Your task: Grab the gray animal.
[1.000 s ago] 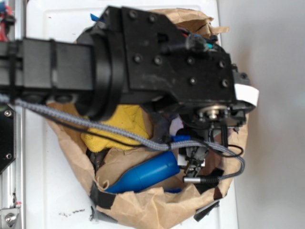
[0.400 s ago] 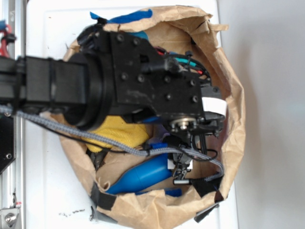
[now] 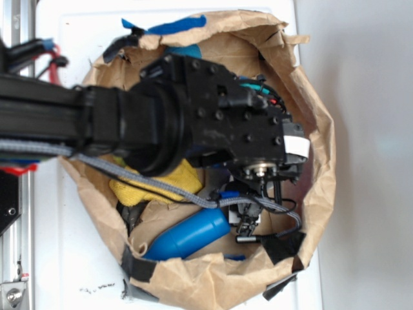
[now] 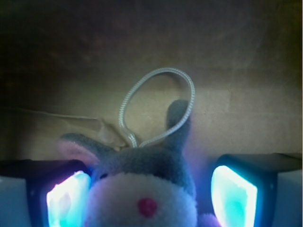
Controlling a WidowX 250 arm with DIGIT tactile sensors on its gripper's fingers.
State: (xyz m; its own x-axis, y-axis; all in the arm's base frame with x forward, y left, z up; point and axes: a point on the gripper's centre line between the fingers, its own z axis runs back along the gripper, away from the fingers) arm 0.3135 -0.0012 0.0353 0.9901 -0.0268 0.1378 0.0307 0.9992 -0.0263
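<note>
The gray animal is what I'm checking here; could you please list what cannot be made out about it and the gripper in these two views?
- Exterior view: the gray animal is hidden under the arm and gripper inside the paper bag.
- Wrist view: the gray animal is cut off by the bottom edge; only its ears, cord loop and upper face show.
- Wrist view: the fingers flank the toy's head, but glare and blur hide whether they touch it.

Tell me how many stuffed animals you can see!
1. The gray animal sits between the claw pads in the wrist view, its cord loop sticking up. The arm hides much of the paper bag, so others may be hidden.
</note>
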